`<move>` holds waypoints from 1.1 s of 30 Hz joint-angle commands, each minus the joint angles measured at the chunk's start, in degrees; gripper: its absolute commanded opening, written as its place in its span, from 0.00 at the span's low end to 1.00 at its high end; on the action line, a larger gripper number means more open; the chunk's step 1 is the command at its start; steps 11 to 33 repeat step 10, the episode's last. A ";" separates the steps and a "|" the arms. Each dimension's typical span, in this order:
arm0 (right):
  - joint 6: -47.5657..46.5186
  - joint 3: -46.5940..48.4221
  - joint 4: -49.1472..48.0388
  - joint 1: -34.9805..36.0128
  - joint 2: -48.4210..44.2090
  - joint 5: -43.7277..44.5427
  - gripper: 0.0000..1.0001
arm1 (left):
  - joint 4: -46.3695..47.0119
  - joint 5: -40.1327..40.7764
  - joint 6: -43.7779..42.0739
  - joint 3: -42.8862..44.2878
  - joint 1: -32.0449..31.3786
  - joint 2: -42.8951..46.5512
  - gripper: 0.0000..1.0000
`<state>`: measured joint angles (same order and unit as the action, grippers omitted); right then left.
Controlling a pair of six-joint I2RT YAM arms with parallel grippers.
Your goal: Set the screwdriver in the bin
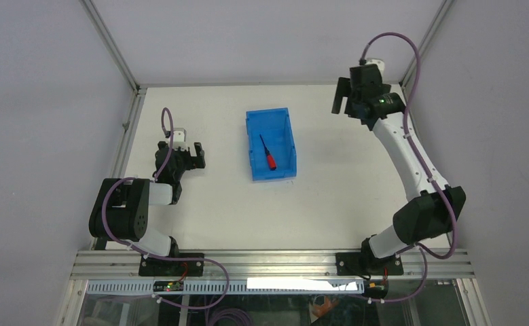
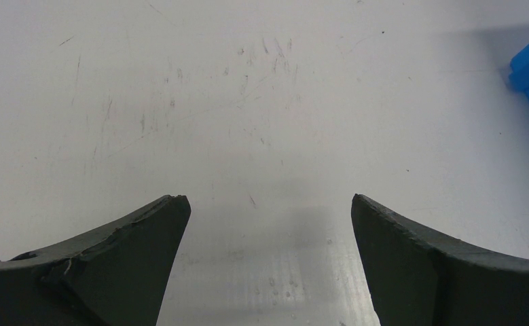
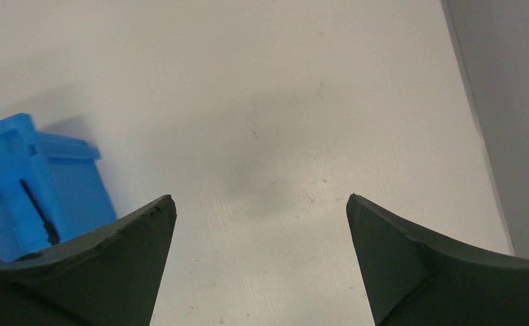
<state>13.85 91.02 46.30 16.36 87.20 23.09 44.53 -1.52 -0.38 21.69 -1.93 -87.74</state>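
As bin (image 1: 250, 146) holds screwdriver (image 1: 268, 154), right hand (image 3: 260, 201) spread

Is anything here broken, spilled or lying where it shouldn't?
Nothing stands out. The screwdriver lies diagonally inside the upright bin. The left gripper and right gripper are open, empty and away from it.

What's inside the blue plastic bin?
A small screwdriver with a red handle lies on the floor of the translucent blue plastic bin, handle toward the near end. Nothing else shows, and nothing covers the floor.
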 commanded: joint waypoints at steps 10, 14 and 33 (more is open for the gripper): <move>1.54 -8.40 -3.78 -10.65 -10.07 -8.51 0.99 | 1.52 0.18 1.00 0.28 -0.51 1.39 0.99; 1.54 -8.40 -3.78 -10.65 -10.07 -8.51 0.99 | 1.52 0.18 1.00 0.28 -0.51 1.39 0.99; 1.54 -8.40 -3.78 -10.65 -10.07 -8.51 0.99 | 1.52 0.18 1.00 0.28 -0.51 1.39 0.99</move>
